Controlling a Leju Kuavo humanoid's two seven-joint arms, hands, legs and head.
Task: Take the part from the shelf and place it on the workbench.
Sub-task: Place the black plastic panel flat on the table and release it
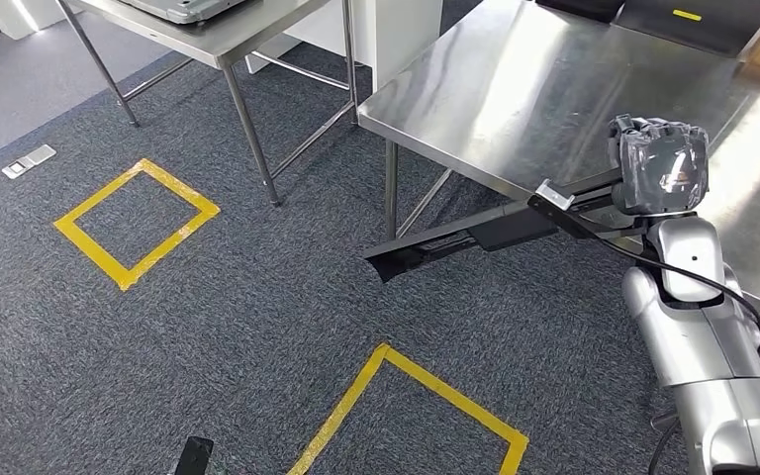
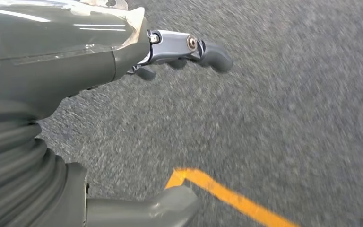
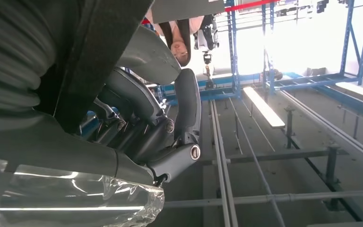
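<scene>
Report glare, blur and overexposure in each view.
Head view: sharp, with window glare on the steel workbench. Left wrist view: carpet smeared by motion blur. Right wrist view: upside down, windows blown out white, right hand dark.

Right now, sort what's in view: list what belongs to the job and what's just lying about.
Job:
- long black part, held by the right hand
- steel workbench, where it goes

Lying about:
- second steel table
- yellow tape squares on the carpet
- small grey device on the floor

Silver right arm (image 1: 698,327), black cable, plastic-wrapped grey hand (image 1: 659,164).
</scene>
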